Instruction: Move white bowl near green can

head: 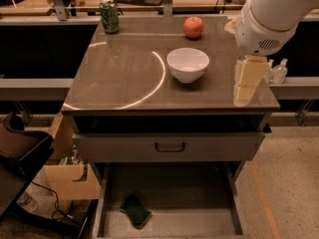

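Fingers (249, 76) are being seen as one pale block hanging from the gripper (245, 97), and whether they are apart or together cannot be told; nothing is being held by them. That gripper is being hung over the right edge of the tabletop (124, 59), at 3 o'clock from the white bowl (188, 64) and clear of it. The bowl is being carried by the tabletop right of centre, while the green can (109, 15) is being carried at the far left corner, at about 10 o'clock from the bowl and well apart from it. By that lie, no part of the task is being judged as done: the reach, the grasp, the carry and the set-down are all being counted as left. A broad bare stretch of tabletop is being offered between bowl and can. The can is being crowded by the far and left edges, so room for the bowl is being judged safest at its 5 o'clock side. The red apple (193, 27), at 12 o'clock from the bowl, is being left off that route.
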Action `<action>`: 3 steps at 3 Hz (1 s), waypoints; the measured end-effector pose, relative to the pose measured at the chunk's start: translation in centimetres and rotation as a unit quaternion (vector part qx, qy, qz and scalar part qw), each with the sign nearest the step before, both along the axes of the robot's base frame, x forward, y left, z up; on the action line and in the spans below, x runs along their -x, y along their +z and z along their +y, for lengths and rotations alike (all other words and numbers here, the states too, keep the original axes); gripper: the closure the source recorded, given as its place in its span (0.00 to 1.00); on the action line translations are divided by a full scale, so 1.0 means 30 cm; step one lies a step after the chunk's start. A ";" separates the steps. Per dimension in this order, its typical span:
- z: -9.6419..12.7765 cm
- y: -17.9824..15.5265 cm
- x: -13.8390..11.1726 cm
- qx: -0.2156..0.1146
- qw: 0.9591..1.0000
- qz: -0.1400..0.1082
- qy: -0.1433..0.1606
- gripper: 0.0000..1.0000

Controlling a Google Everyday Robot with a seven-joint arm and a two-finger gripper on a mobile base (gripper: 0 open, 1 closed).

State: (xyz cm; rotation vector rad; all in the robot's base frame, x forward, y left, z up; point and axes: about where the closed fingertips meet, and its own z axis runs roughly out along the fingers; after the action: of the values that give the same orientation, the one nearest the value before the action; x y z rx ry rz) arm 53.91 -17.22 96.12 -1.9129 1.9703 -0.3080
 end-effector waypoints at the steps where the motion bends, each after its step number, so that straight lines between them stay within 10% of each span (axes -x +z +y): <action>1: 0.054 -0.047 -0.114 0.027 0.999 -0.012 0.025 0.00; 3: 0.111 -0.079 -0.190 0.051 0.997 -0.022 0.046 0.00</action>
State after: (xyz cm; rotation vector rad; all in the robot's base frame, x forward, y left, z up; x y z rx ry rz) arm 59.62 -13.89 93.74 -2.0357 1.8637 -0.4288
